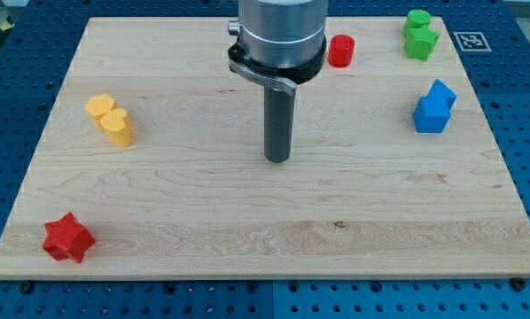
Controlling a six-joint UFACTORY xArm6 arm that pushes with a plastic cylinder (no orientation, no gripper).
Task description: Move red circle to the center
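The red circle (340, 50) is a short red cylinder near the view's top, right of the middle of the wooden board (203, 221). My tip (277, 159) stands near the board's middle. It is below and to the left of the red circle, well apart from it, and touches no block. The arm's grey body hides part of the board's top edge just left of the red circle.
A red star (67, 238) lies at the bottom left. A yellow heart-shaped block (111, 119) lies at the left. A green block (419, 34) sits at the top right, and a blue block (434, 107) sits below it.
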